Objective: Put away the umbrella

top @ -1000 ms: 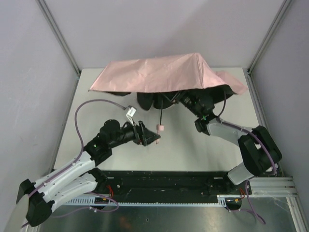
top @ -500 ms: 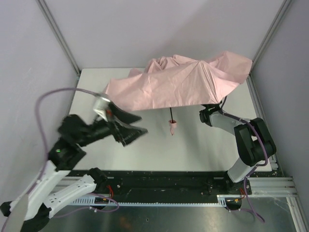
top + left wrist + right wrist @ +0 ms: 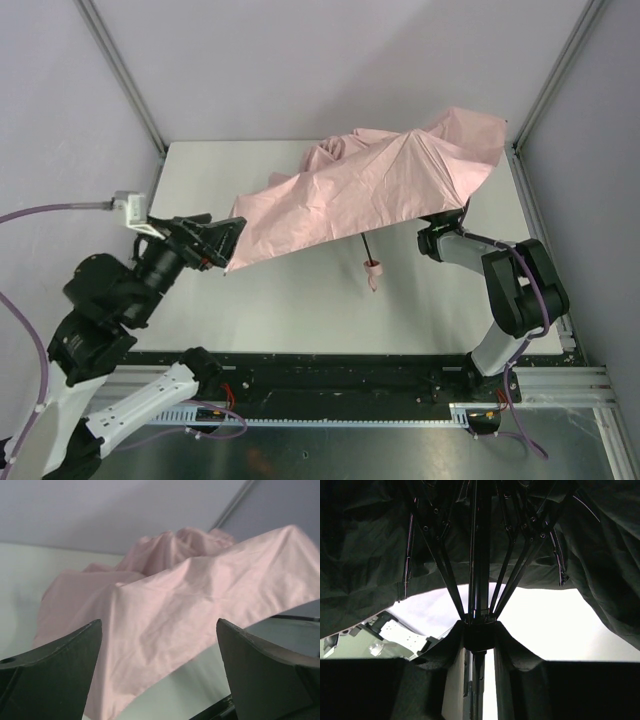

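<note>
Left gripper (image 3: 225,243): jaws wide apart, empty, just beside the canopy's left edge. Table (image 3: 300,310): white. Umbrella (image 3: 370,185): pink, half-collapsed, tilted over the table's right half. Right gripper (image 3: 480,637): under the canopy, clamped on the black shaft. Handle (image 3: 373,272): pink, hanging.

The umbrella (image 3: 370,190) has plain pale pink fabric, a thin black shaft (image 3: 366,250) and a pink handle (image 3: 373,275). Beneath the umbrella, the table (image 3: 300,300) is plain white.
</note>
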Motion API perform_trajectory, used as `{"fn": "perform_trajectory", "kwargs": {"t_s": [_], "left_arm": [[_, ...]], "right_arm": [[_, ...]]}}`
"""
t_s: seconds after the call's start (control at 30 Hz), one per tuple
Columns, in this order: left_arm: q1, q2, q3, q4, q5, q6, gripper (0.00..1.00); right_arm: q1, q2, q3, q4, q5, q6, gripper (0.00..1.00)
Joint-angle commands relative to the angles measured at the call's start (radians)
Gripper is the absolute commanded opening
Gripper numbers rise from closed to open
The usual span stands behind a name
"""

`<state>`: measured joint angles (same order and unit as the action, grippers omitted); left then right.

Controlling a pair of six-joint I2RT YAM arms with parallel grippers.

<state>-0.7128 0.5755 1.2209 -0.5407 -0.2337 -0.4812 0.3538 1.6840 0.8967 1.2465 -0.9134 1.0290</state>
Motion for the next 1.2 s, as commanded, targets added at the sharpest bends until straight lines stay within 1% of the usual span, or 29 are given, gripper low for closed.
{"fn": "perform_trajectory", "kwargs": {"t_s": [0.0,0.13,0.17,0.23,0.3,0.4,0.47,0.53,0.63,0.7,0.77,0.83,0.93,0.97,1.03,1.07,1.1,1.17], "left_arm": [[0.005,0.053,-0.029,-0.039,-0.113,-0.019,0.95],[0.006,0.155,0.017,-0.039,-0.092,-0.027,0.91],[0.007,0.186,0.031,-0.038,-0.068,-0.028,0.87],[0.008,0.241,0.052,-0.021,0.005,-0.027,0.73],[0.008,0.290,0.059,0.011,0.084,-0.028,0.53],[0.011,0.359,0.065,0.072,0.187,-0.024,0.35],[0.015,0.396,0.069,0.126,0.216,-0.020,0.23],[0.019,0.428,0.073,0.195,0.273,-0.019,0.15],[0.020,0.470,0.064,0.287,0.363,-0.018,0.12],[0.020,0.477,0.034,0.319,0.412,-0.027,0.14],[0.020,0.460,-0.018,0.351,0.483,-0.025,0.23],[0.020,0.420,-0.072,0.362,0.529,-0.009,0.37],[0.026,0.300,-0.154,0.362,0.551,0.042,0.63],[0.031,0.246,-0.183,0.359,0.549,0.058,0.72],[0.038,0.143,-0.231,0.347,0.532,0.086,0.87],[0.041,0.099,-0.247,0.330,0.518,0.096,0.94],[0.043,0.059,-0.254,0.309,0.498,0.104,0.96],[0.045,0.002,-0.248,0.255,0.445,0.112,0.99]], "right_arm": [[0.007,-0.026,0.012,0.232,-0.038,0.025,0.00],[0.016,-0.053,-0.004,0.211,-0.056,0.010,0.00],[0.017,-0.063,-0.010,0.200,-0.057,0.001,0.00],[0.021,-0.082,-0.018,0.167,-0.061,-0.025,0.00],[0.030,-0.101,-0.024,0.132,-0.070,-0.053,0.00],[0.052,-0.125,-0.040,0.114,-0.094,-0.077,0.00],[0.082,-0.137,-0.055,0.114,-0.148,-0.086,0.00],[0.129,-0.148,-0.091,0.147,-0.225,-0.089,0.00],[0.199,-0.184,-0.170,0.193,-0.271,-0.090,0.00],[0.225,-0.224,-0.223,0.160,-0.250,-0.123,0.00],[0.228,-0.272,-0.269,0.051,-0.202,-0.197,0.00],[0.230,-0.325,-0.282,-0.109,-0.147,-0.297,0.00],[0.227,-0.401,-0.284,-0.316,-0.045,-0.432,0.00],[0.221,-0.421,-0.284,-0.358,-0.001,-0.451,0.00],[0.200,-0.451,-0.285,-0.386,0.042,-0.449,0.00],[0.191,-0.459,-0.285,-0.384,0.042,-0.439,0.00],[0.183,-0.467,-0.285,-0.381,0.034,-0.430,0.00],[0.170,-0.487,-0.285,-0.396,0.019,-0.434,0.00]]}}
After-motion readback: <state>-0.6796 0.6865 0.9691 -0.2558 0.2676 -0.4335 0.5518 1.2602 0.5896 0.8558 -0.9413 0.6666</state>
